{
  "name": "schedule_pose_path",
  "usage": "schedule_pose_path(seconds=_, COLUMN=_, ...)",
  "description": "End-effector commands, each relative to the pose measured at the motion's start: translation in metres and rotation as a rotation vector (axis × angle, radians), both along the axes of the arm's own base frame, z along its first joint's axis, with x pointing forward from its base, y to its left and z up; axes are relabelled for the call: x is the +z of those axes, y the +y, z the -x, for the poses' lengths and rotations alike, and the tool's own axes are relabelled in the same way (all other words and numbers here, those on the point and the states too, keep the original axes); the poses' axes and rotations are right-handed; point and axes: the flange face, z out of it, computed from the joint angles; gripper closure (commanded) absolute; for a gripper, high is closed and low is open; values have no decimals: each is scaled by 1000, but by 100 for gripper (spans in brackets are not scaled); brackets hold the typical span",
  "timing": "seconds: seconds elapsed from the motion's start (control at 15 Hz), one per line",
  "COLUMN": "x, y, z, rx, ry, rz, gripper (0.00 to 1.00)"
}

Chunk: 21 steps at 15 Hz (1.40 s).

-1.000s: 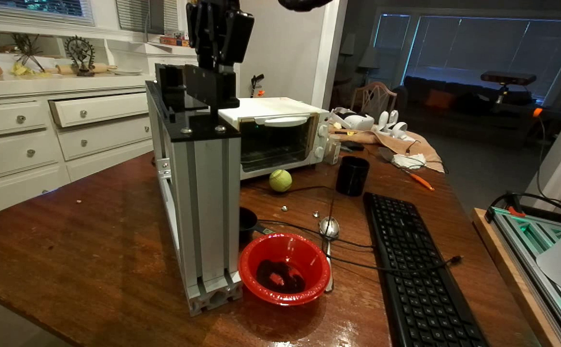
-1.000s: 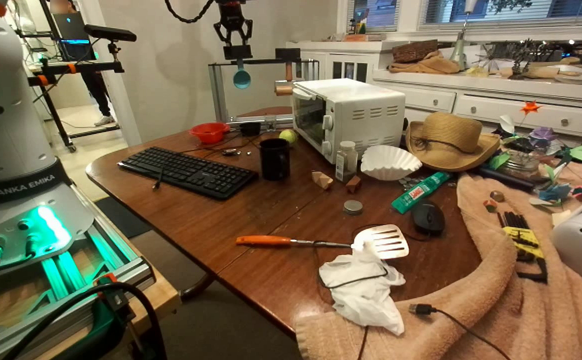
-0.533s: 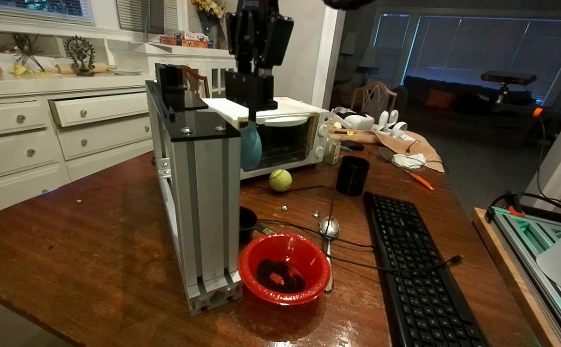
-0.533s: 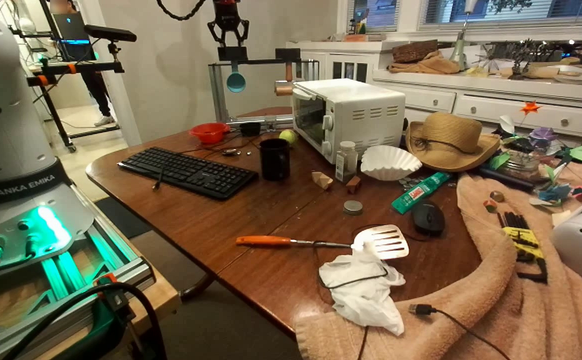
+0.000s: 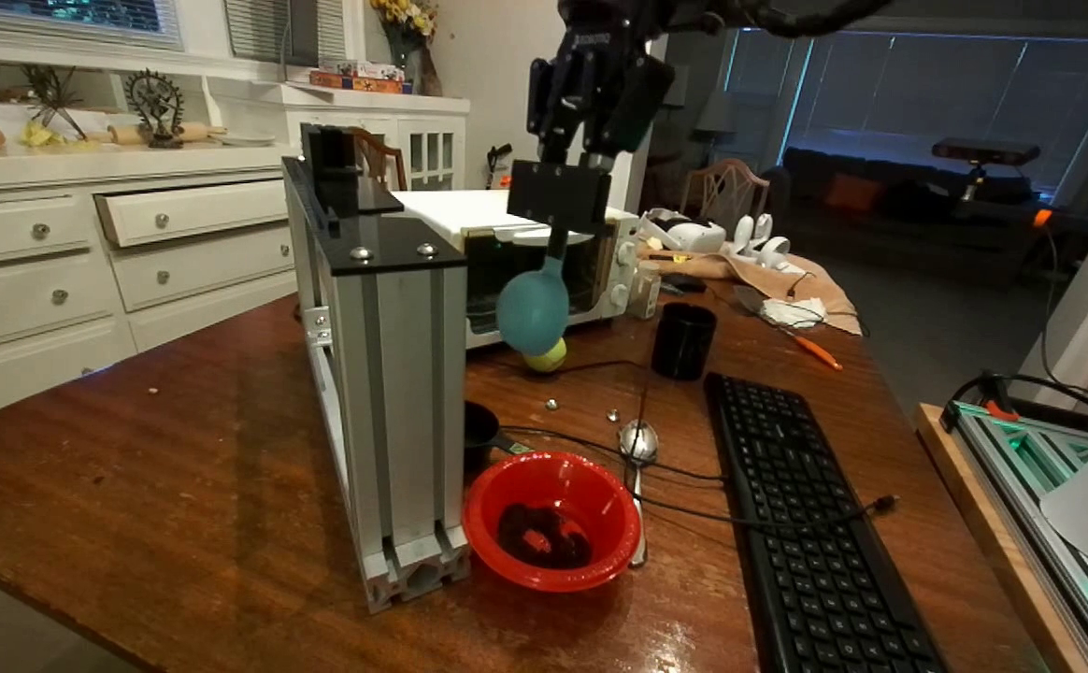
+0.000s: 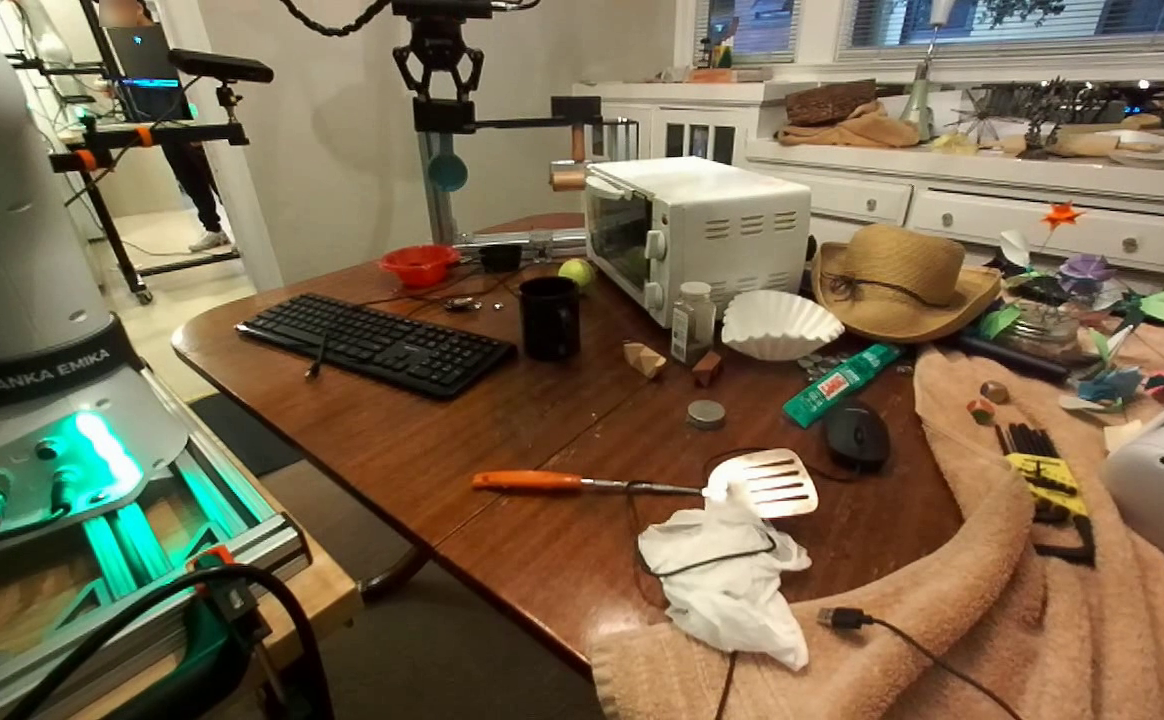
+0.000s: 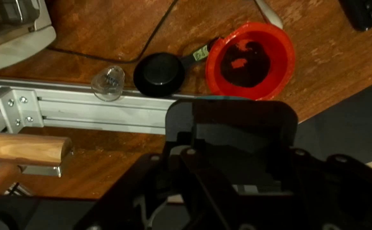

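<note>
My gripper (image 5: 578,157) is shut on a black block (image 5: 544,194) that tops a blue scoop (image 5: 533,313). The scoop hangs in the air, tilted, bowl down. In an exterior view the gripper (image 6: 444,98) and scoop (image 6: 448,173) show near one end of the metal frame (image 6: 439,215). The wrist view shows just a teal rim of the scoop (image 7: 224,97) past the block; the rest is hidden. Beyond that rim lies a red bowl (image 7: 283,60) with dark stuff inside. The red bowl (image 5: 614,551) stands on the table beside the frame, lower than the scoop.
The aluminium frame (image 5: 404,402) carries a black top plate (image 5: 394,245); a wooden mallet (image 6: 569,178) hangs from it. Near it stand a toaster oven (image 6: 732,225), tennis ball (image 6: 575,272), black mug (image 5: 683,341), black cup (image 7: 158,75), clear glass (image 7: 108,83), spoon (image 5: 638,442) and keyboard (image 5: 815,514).
My gripper has carried the scoop away from the frame, rightward in an exterior view. The scoop's bowl has come out from behind the frame and now hangs tilted. The things on the table stay put.
</note>
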Motion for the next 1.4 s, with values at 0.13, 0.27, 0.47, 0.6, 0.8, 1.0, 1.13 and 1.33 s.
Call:
schedule_pose_path(seconds=0.13, x=-4, y=-4, z=3, rx=-4, ry=3, rz=4, gripper=52)
schedule_pose_path(seconds=0.27, x=0, y=0, z=2, rx=1, ry=-5, rz=1, gripper=52)
schedule_pose_path(seconds=0.47, x=-8, y=0, z=3, rx=4, ry=9, rz=7, gripper=77)
schedule_pose_path(seconds=0.6, x=-21, y=-1, z=8, rx=-1, ry=25, rz=-11, gripper=77)
schedule_pose_path(seconds=0.8, x=-42, y=-2, z=16, rx=-7, ry=58, rz=-36, gripper=77)
schedule_pose_path(seconds=1.0, x=-62, y=-1, z=24, rx=-9, ry=89, rz=-80, gripper=77)
schedule_pose_path(seconds=1.13, x=-72, y=2, z=30, rx=1, ry=93, rz=-116, gripper=77)
schedule_pose_path(seconds=1.33, x=-88, y=7, z=34, rx=14, ry=77, rz=-164, gripper=77)
